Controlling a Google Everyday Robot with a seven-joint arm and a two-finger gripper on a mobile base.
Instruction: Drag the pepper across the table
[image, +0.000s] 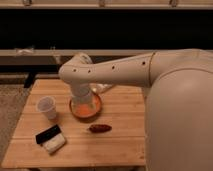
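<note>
- Counter (125, 147): small rectangular top of light wooden planks; carries every loose item listed here.
- Orange bowl (96, 112): round and shallow, standing toward the far middle of the counter. It is the reference for the entries below.
- Pepper (100, 128): small elongated dark red-brown pod with tapered ends. It lies flat on the counter just in front of the bowl, slightly to the picture's right of the bowl's centre and apart from its rim. Its long axis runs roughly parallel to the counter's near edge.
- Arm (117, 72): thick and white, with a row of small dark holes. It reaches in from the picture's right of the bowl, bends at an elbow above it and drops straight toward it.
- Claw (83, 103): at the lower end of the arm's descending section, directly over the bowl's inside and covering much of it. It is partly open; whether it has hold of anything cannot be told. The pepper lies nearer the camera than the claw, a little to the picture's right, apart from it.
- White cup (47, 107): upright, to the picture's left of the bowl, apart from it.
- Black-and-white block (51, 139): lying at a slant, in front and to the picture's left of the bowl, near the counter's front edge.
- Robot body (180, 115): large rounded white shell to the picture's right of the bowl, overlapping the counter's end.
</note>
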